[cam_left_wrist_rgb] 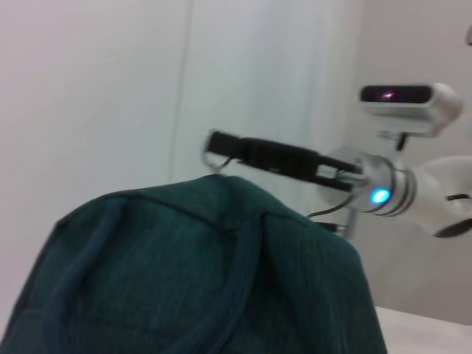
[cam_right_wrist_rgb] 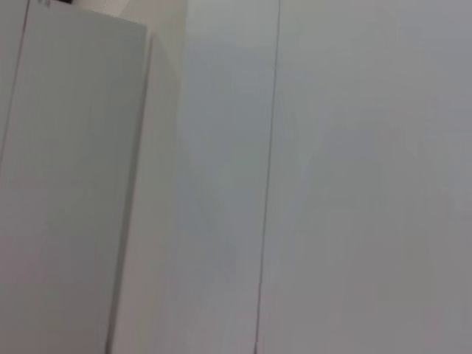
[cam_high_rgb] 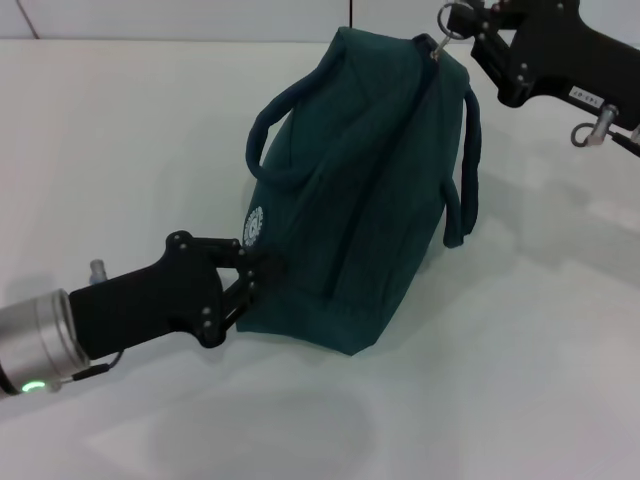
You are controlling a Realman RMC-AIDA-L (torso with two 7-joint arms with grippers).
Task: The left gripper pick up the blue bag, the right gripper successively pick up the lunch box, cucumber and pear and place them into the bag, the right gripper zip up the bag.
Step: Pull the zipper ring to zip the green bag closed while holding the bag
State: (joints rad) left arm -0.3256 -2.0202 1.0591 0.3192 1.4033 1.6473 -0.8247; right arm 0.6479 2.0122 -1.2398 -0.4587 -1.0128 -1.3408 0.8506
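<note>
The black two-finger left tool (cam_high_rgb: 250, 272) is clamped on the near end of the dark teal fabric bag (cam_high_rgb: 370, 200), tilted over the white table (cam_high_rgb: 500, 400). Farther off, the black right tool (cam_high_rgb: 447, 38) pinches the zipper pull at its far end; zipping looks nearly finished.

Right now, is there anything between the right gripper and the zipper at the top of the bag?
Yes, the zipper pull and its metal ring. The right gripper sits right at the bag's top far corner, at the zipper end. The left gripper holds the near side.
</note>
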